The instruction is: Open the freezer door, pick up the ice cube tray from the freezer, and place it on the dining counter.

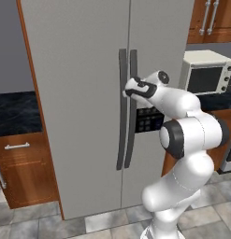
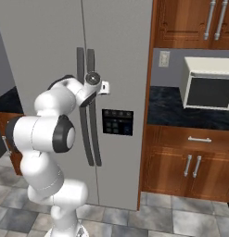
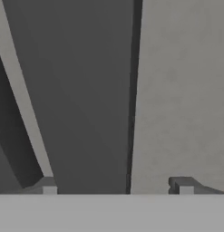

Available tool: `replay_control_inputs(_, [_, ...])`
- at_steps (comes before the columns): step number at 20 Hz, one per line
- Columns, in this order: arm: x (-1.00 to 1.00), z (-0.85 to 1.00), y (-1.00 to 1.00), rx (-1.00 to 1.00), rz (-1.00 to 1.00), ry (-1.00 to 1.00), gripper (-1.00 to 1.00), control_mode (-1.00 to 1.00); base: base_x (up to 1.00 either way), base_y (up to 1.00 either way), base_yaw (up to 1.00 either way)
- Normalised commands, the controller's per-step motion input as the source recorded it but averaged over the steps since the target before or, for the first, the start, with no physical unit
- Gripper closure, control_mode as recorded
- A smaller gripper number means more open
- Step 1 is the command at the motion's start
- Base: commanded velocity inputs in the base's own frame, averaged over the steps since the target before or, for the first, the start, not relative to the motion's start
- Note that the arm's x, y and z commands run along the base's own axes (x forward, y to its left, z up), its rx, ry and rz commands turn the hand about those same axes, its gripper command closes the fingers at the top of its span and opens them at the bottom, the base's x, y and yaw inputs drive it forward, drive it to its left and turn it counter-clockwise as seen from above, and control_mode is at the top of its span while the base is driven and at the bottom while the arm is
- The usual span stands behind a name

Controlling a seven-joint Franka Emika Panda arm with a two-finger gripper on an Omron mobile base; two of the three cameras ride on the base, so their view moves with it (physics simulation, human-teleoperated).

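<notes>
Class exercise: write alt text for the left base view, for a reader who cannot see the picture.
A white robot arm reaches its gripper to the two dark vertical handles at the centre of a tall light-grey freezer, whose doors are shut. A white microwave stands to the right, and a wooden cabinet with a black top sits to the left.

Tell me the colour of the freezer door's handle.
Dark grey, almost black, against the light-grey freezer door; the handle shows best in the left base view.
</notes>
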Motion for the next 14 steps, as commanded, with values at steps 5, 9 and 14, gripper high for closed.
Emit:
replay_control_inputs(5, [0.22,-0.18,0.29,0.12,0.00,0.00,1.00,-1.00,0.00,0.00,0.00])
replay_control_inputs(9, [0.32,-0.09,0.31,0.08,0.00,0.00,1.00,-1.00,0.00,0.00,0.00])
replay_control_inputs(14, [0.20,0.00,0.27,0.01,0.00,0.00,1.00,-1.00,0.00,0.00,0.00])
